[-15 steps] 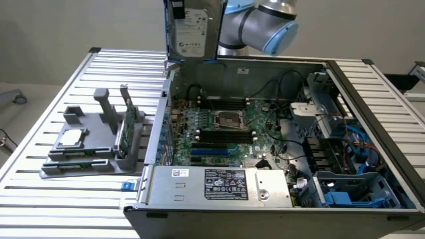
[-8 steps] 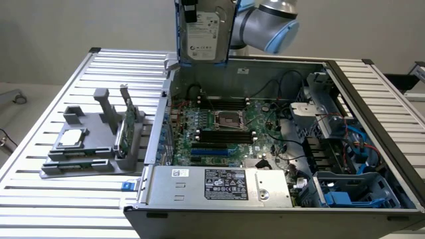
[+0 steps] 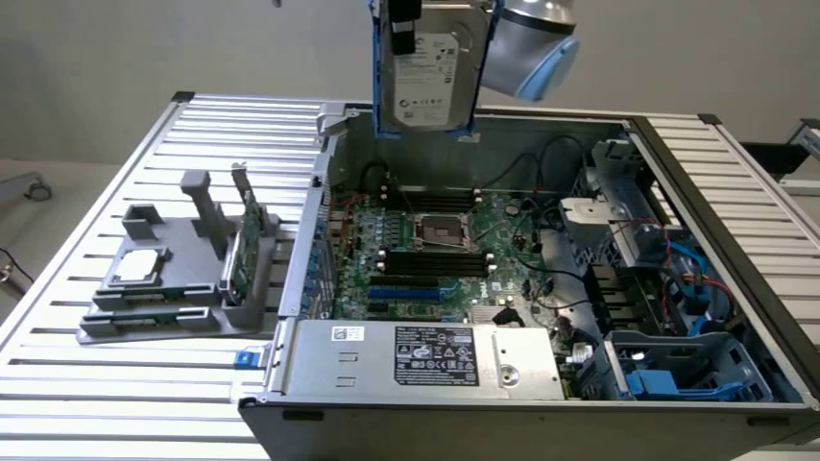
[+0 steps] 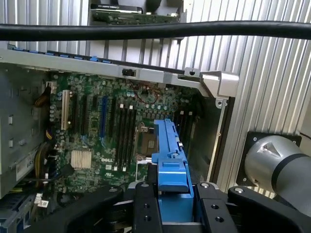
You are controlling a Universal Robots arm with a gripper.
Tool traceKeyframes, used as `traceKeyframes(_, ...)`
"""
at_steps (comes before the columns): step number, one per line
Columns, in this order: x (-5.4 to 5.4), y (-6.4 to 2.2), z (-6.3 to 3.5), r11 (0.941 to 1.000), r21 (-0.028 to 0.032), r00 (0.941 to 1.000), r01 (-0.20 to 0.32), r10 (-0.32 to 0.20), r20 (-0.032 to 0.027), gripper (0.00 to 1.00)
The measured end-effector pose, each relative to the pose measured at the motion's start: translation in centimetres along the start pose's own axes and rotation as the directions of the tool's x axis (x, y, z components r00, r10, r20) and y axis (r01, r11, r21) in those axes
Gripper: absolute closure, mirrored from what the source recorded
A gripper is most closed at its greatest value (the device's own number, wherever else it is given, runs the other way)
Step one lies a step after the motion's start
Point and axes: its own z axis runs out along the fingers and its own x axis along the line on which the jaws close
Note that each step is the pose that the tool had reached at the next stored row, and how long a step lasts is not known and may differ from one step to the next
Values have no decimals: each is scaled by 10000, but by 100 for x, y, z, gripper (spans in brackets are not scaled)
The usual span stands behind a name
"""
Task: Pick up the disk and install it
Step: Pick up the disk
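Transport step: gripper clamped on the disk — held upright above the open computer case. Installation not yet done.

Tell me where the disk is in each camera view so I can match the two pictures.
Exterior view: the disk hangs upright at top centre, label facing the camera, above the computer case.
Wrist view: its blue-framed edge sits clamped in the gripper, in front of the motherboard.
Shared landmark: the motherboard's CPU socket, just beside the blue frame in the wrist view.
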Motion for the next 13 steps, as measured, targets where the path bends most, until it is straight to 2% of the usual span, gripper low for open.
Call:
traceKeyframes(6, 123, -147, 29, 9998, 180, 10000, 25, -25, -16, 67)
traceKeyframes(13, 227, -308, 76, 9995, 313, 10000, 45, -44, -39, 67)
